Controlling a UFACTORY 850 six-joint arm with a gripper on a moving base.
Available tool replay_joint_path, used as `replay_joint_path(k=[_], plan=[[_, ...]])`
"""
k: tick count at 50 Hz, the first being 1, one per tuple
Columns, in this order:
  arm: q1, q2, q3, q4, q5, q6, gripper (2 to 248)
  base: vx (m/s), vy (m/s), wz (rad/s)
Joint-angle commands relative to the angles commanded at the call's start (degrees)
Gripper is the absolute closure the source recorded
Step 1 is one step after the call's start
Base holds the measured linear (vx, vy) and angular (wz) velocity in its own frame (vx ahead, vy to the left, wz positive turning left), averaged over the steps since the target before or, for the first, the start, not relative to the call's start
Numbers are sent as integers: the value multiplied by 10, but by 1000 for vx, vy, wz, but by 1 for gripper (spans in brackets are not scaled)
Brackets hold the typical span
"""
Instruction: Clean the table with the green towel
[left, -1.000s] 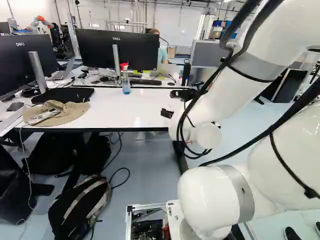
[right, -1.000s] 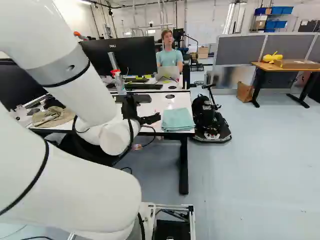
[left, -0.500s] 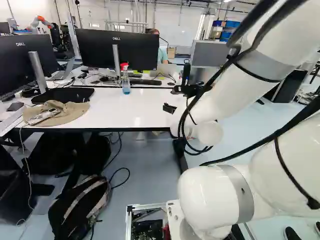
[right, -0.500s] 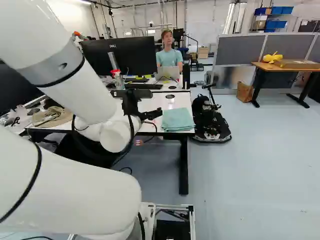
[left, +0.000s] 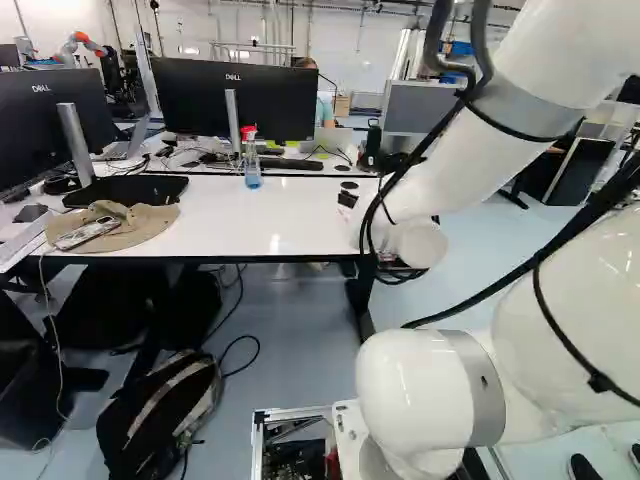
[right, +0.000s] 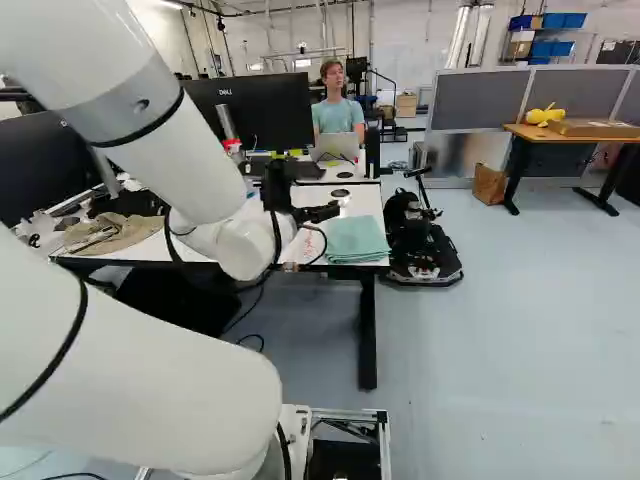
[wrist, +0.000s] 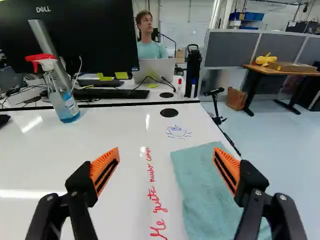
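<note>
Fingers (right: 325, 212) spread wide apart

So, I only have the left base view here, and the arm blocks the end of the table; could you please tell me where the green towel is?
Observer: The right base view shows the towel lying on the table, at its near right corner.
Operator: Thank you. Is the gripper holding anything?
Observer: No, in the wrist view the gripper stands open, with nothing gripped.
Operator: And is there anything to wipe near the towel?
Observer: Yes, the wrist view shows red handwriting running alongside it, and a small blue drawing between the towel and a round black disc.
</note>
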Motion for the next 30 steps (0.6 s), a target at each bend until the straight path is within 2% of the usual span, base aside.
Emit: replay_joint_path(k=[17,30], plan=[[-30,-23,-44,0,-62,0,3,0,0,0],[-51,-42,-79,0,-132,0,3,0,0,0]])
